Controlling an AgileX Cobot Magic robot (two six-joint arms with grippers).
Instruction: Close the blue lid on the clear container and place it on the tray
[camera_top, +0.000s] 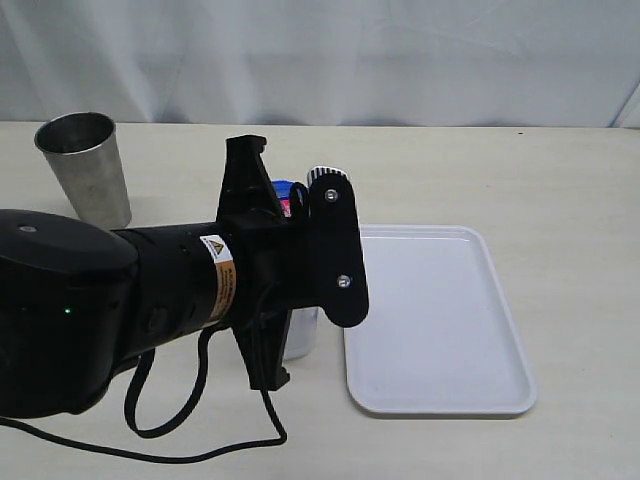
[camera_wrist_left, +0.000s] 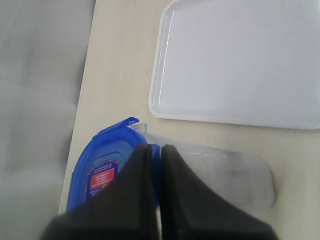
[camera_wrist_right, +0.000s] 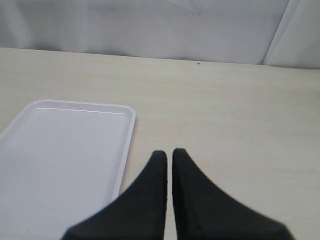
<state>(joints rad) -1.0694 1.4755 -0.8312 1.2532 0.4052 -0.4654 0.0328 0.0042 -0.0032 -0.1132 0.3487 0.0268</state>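
The clear container (camera_wrist_left: 225, 175) stands on the table beside the tray (camera_wrist_left: 240, 65), with the blue lid (camera_wrist_left: 97, 172) sitting on its top. My left gripper (camera_wrist_left: 154, 148) is shut on nothing at the lid's edge, and a strip of blue shows between its fingers. In the exterior view my left arm hides most of the container (camera_top: 302, 338); only a bit of the lid (camera_top: 283, 188) shows above it, left of the white tray (camera_top: 440, 330). My right gripper (camera_wrist_right: 169, 152) hovers shut over bare table next to the tray (camera_wrist_right: 60, 155), holding nothing.
A grey metal cup (camera_top: 85, 165) stands at the back left of the table. A black cable (camera_top: 200, 430) from my left arm loops over the table's front. A white curtain hangs behind the table.
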